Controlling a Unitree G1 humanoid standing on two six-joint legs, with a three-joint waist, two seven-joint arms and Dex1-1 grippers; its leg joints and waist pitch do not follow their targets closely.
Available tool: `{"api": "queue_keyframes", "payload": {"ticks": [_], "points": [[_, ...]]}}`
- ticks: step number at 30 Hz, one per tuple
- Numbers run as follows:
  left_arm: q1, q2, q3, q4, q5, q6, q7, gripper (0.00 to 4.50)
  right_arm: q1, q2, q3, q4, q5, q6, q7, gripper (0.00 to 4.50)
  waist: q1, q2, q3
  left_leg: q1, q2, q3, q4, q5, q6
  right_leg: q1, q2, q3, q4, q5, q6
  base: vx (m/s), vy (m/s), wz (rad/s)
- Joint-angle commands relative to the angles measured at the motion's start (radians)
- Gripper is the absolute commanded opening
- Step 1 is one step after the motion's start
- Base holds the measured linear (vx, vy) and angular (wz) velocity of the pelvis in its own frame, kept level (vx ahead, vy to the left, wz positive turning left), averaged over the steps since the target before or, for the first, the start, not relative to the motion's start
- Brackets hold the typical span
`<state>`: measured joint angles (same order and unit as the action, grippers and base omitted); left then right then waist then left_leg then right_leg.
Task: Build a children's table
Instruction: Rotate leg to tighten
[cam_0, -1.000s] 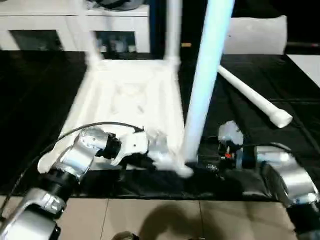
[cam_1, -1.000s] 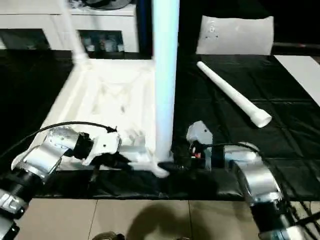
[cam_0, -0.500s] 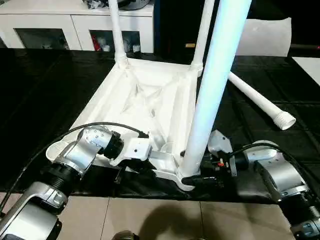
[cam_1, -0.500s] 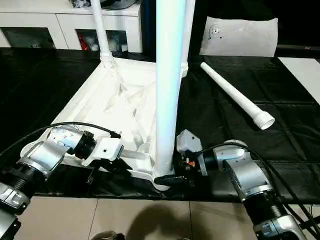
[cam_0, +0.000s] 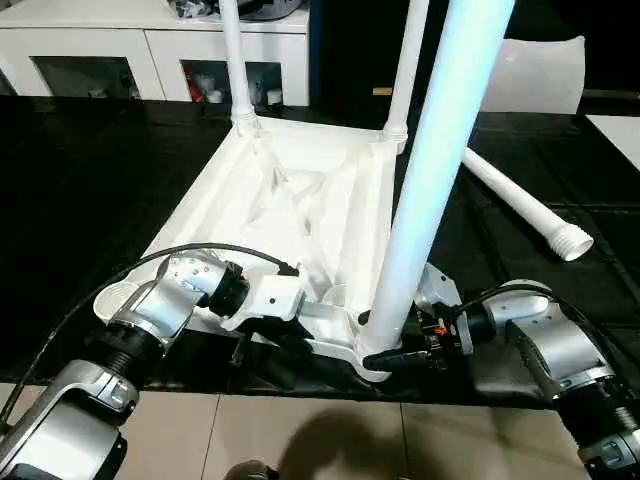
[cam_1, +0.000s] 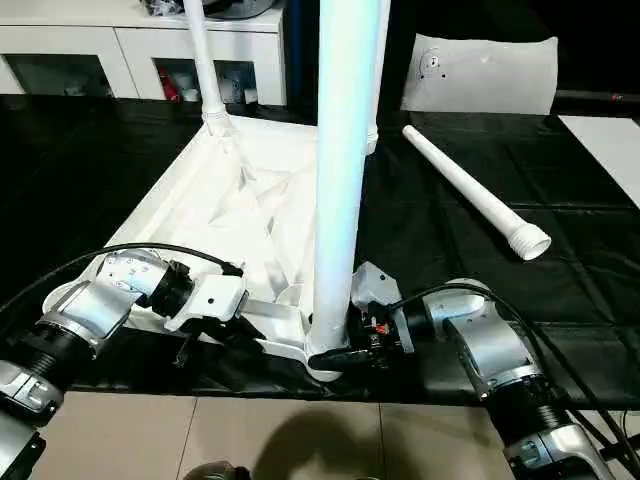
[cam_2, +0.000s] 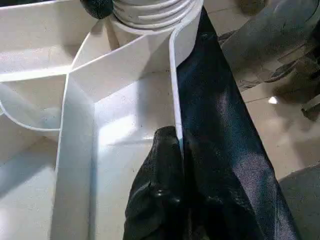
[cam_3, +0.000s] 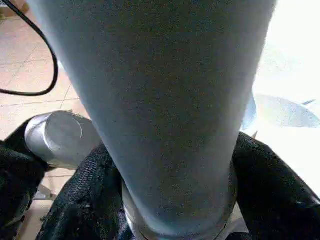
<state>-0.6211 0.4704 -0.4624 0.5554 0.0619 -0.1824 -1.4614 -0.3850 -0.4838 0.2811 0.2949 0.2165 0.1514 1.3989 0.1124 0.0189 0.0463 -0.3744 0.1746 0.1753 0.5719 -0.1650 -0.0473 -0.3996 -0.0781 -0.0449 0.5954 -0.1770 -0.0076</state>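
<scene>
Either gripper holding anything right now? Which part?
Left gripper pinches the white plastic tabletop's near rim. Right gripper straddles the base of the near upright white tube leg; grip unclear.

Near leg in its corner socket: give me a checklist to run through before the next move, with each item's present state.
1. Tabletop upside down on black mat: ok.
2. Left gripper shut on tabletop's rim: ok.
3. Near leg upright in socket: ok.
4. Near leg screwed fully home: cannot tell.
5. Right gripper around near leg's base: ok; grip tight: cannot tell.
6. Fourth leg loose on mat, near-left socket empty: not ok.
</scene>
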Motion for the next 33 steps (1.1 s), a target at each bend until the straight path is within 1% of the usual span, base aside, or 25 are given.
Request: {"api": "queue_keyframes", "payload": {"ticks": [1,2,3,4,5,6,7,8,9,10,11,12,13,15,17,18,19,20,21,22,23,26,28,30,33], "points": [[0.014,-0.004,-0.034,-0.001,0.027,0.005,-0.018,0.00,0.013,0.015,-0.005,-0.019,0.033,0.024,0.005,2.72,-0.006,-0.005,-0.056,0.018,0.056,-0.010,-0.063,-0.256,0.045,0.040,-0.063,0.036,-0.067,-0.248,-0.218,0.000,0.000,0.00],[0.026,-0.009,-0.015,-0.017,0.017,0.045,0.013,0.00,0.031,0.030,-0.016,-0.041,0.055,0.047,-0.012,2.71,-0.007,-0.002,-0.056,0.018,0.056,-0.010,-0.063,-0.257,0.044,0.040,-0.063,0.036,-0.068,-0.244,-0.219,0.000,0.000,0.00],[0.038,-0.017,0.006,-0.036,0.007,0.089,0.053,0.00,0.050,0.052,-0.030,-0.062,0.074,0.069,-0.045,2.70,-0.005,-0.005,-0.056,0.018,0.057,-0.010,-0.063,-0.256,0.043,0.041,-0.064,0.037,-0.067,-0.231,-0.224,0.000,0.000,0.00],[0.041,-0.019,0.011,-0.040,0.005,0.098,0.061,0.00,0.054,0.057,-0.033,-0.067,0.078,0.074,-0.053,2.70,-0.006,-0.003,-0.055,0.017,0.057,-0.010,-0.066,-0.263,0.039,0.043,-0.064,0.036,-0.067,-0.234,-0.223,0.000,0.000,0.00],[0.063,-0.036,0.044,-0.079,-0.014,0.175,0.122,0.00,0.083,0.096,-0.053,-0.099,0.099,0.097,-0.115,2.70,-0.006,0.002,-0.053,0.017,0.057,-0.011,-0.067,-0.274,0.037,0.041,-0.063,0.036,-0.069,-0.249,-0.222,0.000,0.000,0.00],[0.091,-0.059,0.082,-0.129,-0.036,0.265,0.193,0.00,0.111,0.148,-0.072,-0.129,0.110,0.134,-0.208,2.69,-0.008,0.003,-0.050,0.018,0.059,-0.012,-0.072,-0.294,0.023,0.040,-0.064,0.038,-0.070,-0.271,-0.219,0.000,0.000,0.00],[0.106,-0.075,0.097,-0.161,-0.044,0.308,0.230,0.00,0.117,0.182,-0.078,-0.130,0.093,0.138,-0.277,2.69,-0.015,0.000,-0.045,0.017,0.054,-0.015,-0.075,-0.330,0.012,0.037,-0.064,0.036,-0.077,-0.339,-0.203,0.000,0.000,0.00],[0.120,-0.096,0.114,-0.194,-0.049,0.356,0.276,0.00,0.124,0.221,-0.083,-0.129,0.077,0.123,-0.340,2.68,-0.020,0.002,-0.045,0.019,0.053,-0.016,-0.077,-0.354,-0.001,0.036,-0.065,0.036,-0.079,-0.383,-0.192,0.000,0.000,0.00],[0.129,-0.112,0.126,-0.215,-0.052,0.386,0.307,0.00,0.128,0.244,-0.086,-0.130,0.074,0.119,-0.372,2.68,-0.032,0.000,-0.039,0.023,0.048,-0.021,-0.079,-0.398,-0.019,0.030,-0.067,0.033,-0.090,-0.490,-0.160,0.000,0.000,0.00],[0.130,-0.114,0.127,-0.217,-0.052,0.389,0.310,0.00,0.129,0.247,-0.086,-0.130,0.074,0.122,-0.377,2.67,-0.044,-0.003,-0.038,0.018,0.043,-0.027,-0.079,-0.410,-0.025,0.035,-0.068,0.028,-0.099,-0.575,-0.120,0.000,0.000,0.00],[0.137,-0.133,0.137,-0.234,-0.051,0.419,0.346,0.00,0.130,0.270,-0.090,-0.129,0.069,0.141,-0.418,2.67,-0.048,0.000,-0.039,0.017,0.043,-0.029,-0.080,-0.405,-0.027,0.036,-0.069,0.029,-0.101,-0.586,-0.108,0.000,0.000,0.00],[0.146,-0.164,0.152,-0.253,-0.048,0.459,0.398,0.00,0.129,0.306,-0.097,-0.123,0.064,0.148,-0.473,2.66,-0.060,0.000,-0.038,0.014,0.044,-0.029,-0.082,-0.409,-0.025,0.032,-0.066,0.030,-0.103,-0.585,-0.100,0.000,0.000,0.00],[0.153,-0.199,0.166,-0.274,-0.041,0.502,0.454,0.00,0.128,0.343,-0.105,-0.119,0.059,0.170,-0.528,2.66,-0.067,0.001,-0.038,0.020,0.041,-0.029,-0.077,-0.430,-0.020,0.024,-0.065,0.028,-0.111,-0.601,-0.095,0.000,0.000,0.00],[0.154,-0.259,0.181,-0.289,-0.021,0.557,0.541,0.00,0.116,0.394,-0.115,-0.099,0.040,0.186,-0.612,2.65,-0.079,-0.002,-0.038,0.017,0.040,-0.029,-0.077,-0.425,-0.017,0.023,-0.063,0.028,-0.111,-0.590,-0.100,0.000,0.000,0.00],[0.152,-0.285,0.185,-0.297,-0.007,0.585,0.579,0.00,0.111,0.413,-0.120,-0.096,0.034,0.202,-0.640,2.65,-0.083,-0.002,-0.040,0.016,0.038,-0.028,-0.076,-0.412,-0.006,0.025,-0.062,0.029,-0.113,-0.585,-0.091,0.000,0.000,0.00],[0.143,-0.335,0.188,-0.313,0.021,0.646,0.662,0.00,0.095,0.451,-0.132,-0.079,0.004,0.237,-0.726,2.65,-0.083,-0.001,-0.041,0.015,0.040,-0.027,-0.077,-0.403,-0.002,0.024,-0.059,0.030,-0.111,-0.563,-0.093,0.000,0.000,0.00],[0.141,-0.341,0.188,-0.313,0.024,0.652,0.671,0.00,0.093,0.454,-0.133,-0.075,0.001,0.240,-0.734,2.65,-0.083,0.000,-0.041,0.017,0.040,-0.025,-0.076,-0.394,-0.002,0.021,-0.058,0.031,-0.111,-0.540,-0.101,0.000,0.000,0.00],[0.135,-0.358,0.187,-0.313,0.032,0.667,0.697,0.00,0.086,0.462,-0.134,-0.066,-0.007,0.248,-0.757,2.65,-0.083,-0.001,-0.043,0.017,0.039,-0.024,-0.075,-0.387,0.000,0.023,-0.058,0.031,-0.109,-0.527,-0.104,0.000,0.000,0.00],[0.125,-0.385,0.185,-0.312,0.045,0.688,0.738,0.00,0.074,0.478,-0.138,-0.046,-0.018,0.266,-0.802,2.65,-0.081,0.005,-0.046,0.017,0.039,-0.024,-0.075,-0.374,0.005,0.025,-0.058,0.032,-0.108,-0.495,-0.111,0.000,0.000,0.00],[0.115,-0.407,0.179,-0.307,0.060,0.699,0.772,0.00,0.061,0.493,-0.146,-0.018,-0.038,0.276,-0.856,2.65,-0.084,0.005,-0.046,0.014,0.040,-0.021,-0.077,-0.358,0.008,0.026,-0.054,0.032,-0.107,-0.447,-0.123,0.000,0.000,0.00],[0.111,-0.420,0.174,-0.310,0.073,0.710,0.789,0.00,0.057,0.507,-0.155,-0.007,-0.042,0.286,-0.878,2.65,-0.083,0.005,-0.047,0.015,0.040,-0.021,-0.076,-0.354,0.008,0.026,-0.054,0.032,-0.106,-0.430,-0.128,0.000,0.000,0.00],[0.114,-0.418,0.158,-0.321,0.089,0.715,0.785,0.00,0.064,0.520,-0.159,-0.009,-0.042,0.283,-0.885,2.65,-0.077,0.007,-0.051,0.013,0.040,-0.018,-0.074,-0.314,0.024,0.033,-0.054,0.034,-0.101,-0.340,-0.148,0.000,0.000,0.00],[0.118,-0.400,0.145,-0.323,0.097,0.707,0.767,0.00,0.073,0.528,-0.164,-0.018,-0.038,0.275,-0.893,3.34,-0.076,0.007,-0.052,0.010,0.040,-0.016,-0.074,-0.296,0.034,0.037,-0.055,0.034,-0.100,-0.315,-0.155,0.000,0.000,0.00],[0.121,-0.390,0.142,-0.327,0.101,0.708,0.758,0.00,0.079,0.533,-0.171,-0.027,-0.036,0.276,-0.896,3.40,-0.076,0.008,-0.052,0.007,0.039,-0.017,-0.074,-0.286,0.036,0.041,-0.056,0.033,-0.099,-0.310,-0.155,0.000,0.000,0.00],[0.128,-0.358,0.134,-0.334,0.104,0.692,0.728,0.00,0.094,0.534,-0.182,-0.057,-0.028,0.266,-0.902,3.59,-0.078,0.011,-0.049,0.010,0.040,-0.018,-0.078,-0.319,0.027,0.037,-0.056,0.032,-0.106,-0.374,-0.138,0.000,0.000,0.00]]}}
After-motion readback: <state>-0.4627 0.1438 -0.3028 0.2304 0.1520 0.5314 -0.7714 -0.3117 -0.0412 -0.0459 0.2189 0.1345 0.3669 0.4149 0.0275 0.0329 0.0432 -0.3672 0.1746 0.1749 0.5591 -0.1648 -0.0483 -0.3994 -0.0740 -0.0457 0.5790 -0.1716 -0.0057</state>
